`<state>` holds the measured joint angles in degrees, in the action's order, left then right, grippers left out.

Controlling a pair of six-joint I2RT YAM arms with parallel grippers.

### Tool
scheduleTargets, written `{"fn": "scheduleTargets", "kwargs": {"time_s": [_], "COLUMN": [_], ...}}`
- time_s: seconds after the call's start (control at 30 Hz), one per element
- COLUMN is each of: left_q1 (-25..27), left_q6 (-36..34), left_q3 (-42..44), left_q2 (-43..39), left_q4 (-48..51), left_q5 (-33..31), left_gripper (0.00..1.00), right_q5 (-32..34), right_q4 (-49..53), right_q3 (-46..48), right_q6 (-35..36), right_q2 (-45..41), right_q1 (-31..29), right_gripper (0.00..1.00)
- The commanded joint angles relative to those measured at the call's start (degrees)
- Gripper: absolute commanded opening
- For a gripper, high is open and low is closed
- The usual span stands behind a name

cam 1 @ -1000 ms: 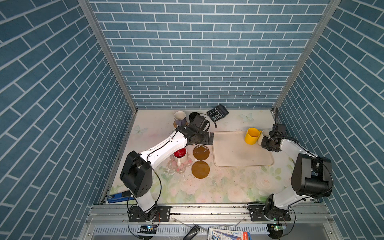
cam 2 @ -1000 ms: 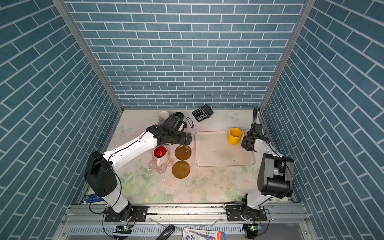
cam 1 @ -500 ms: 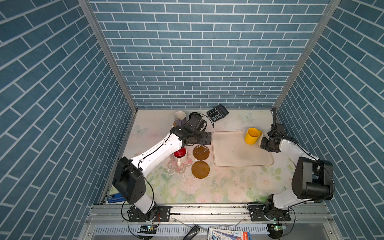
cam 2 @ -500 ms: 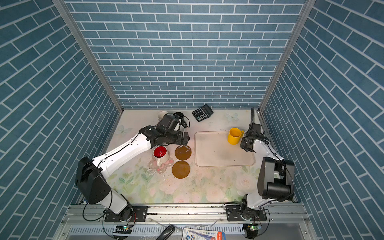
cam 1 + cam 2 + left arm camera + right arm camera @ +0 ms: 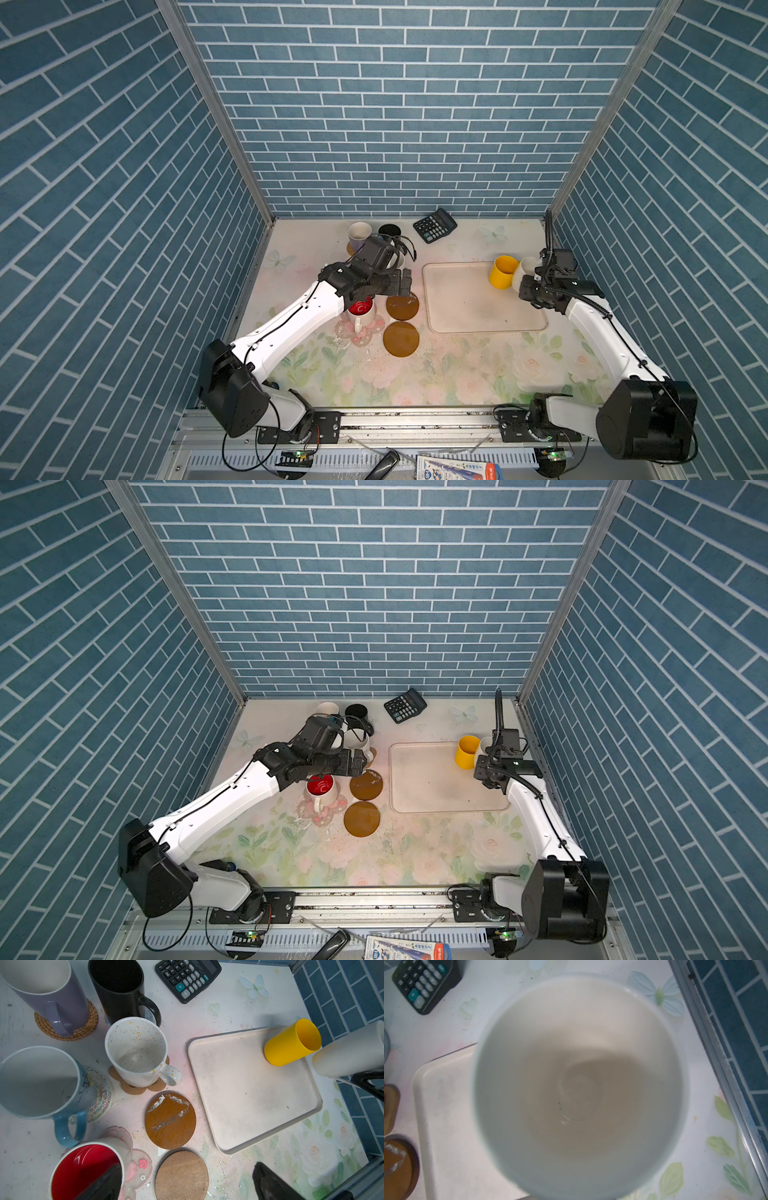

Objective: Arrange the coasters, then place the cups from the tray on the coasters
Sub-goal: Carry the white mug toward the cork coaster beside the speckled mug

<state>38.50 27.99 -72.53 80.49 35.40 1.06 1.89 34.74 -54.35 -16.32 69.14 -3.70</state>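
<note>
We are working on a floral tabletop [image 5: 457, 374] inside blue brick walls [image 5: 395, 104]; left of the tray [image 5: 465, 307], the left gripper [image 5: 406, 281] is hanging released, and the right gripper [image 5: 528, 289] is grasping a cream mug [image 5: 524, 268].

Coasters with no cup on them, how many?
2, both brown discs beside the tray: the far disc next to the red-lined cup, the near disc closer to the robot's base. None looks hidden.

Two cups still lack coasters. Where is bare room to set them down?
The far disc and near disc, left of the tray, are bare. So is the tray, except the yellow cup at its far right. Crowded: the mugs around the left tool.
</note>
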Motion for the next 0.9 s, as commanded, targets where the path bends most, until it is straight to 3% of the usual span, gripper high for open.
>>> {"fn": "scheduleTargets", "kwargs": {"time_s": [0.0, 0.13, 0.37, 0.87], "left_q1": [-0.8, -1.7, -3.9, -13.1], "left_q6": [-0.4, 0.3, 0.7, -0.5], "left_q3": [1.8, 3.9, 6.8, 11.0], "left_q2": [-2.4, -4.3, -7.4, -13.1], "left_q4": [1.0, 0.9, 1.1, 3.4], "left_q5": [-1.1, -0.6, 0.0, 2.1], "left_gripper": [0.99, 0.99, 0.99, 0.99], "right_q5": [-1.5, -2.5, -10.3, -3.8], "right_q4": [2.3, 3.4, 2.5, -5.7], "right_q3": [1.6, 2.7, 2.2, -7.1], "right_q6": [-1.4, -1.5, -1.6, 2.3], "right_q2": [-2.9, -6.5, -7.2, 7.9], "right_q1": [-2.6, -6.0, -12.9, -35.4], "right_gripper": [0.00, 0.00, 0.00, 0.00]}}
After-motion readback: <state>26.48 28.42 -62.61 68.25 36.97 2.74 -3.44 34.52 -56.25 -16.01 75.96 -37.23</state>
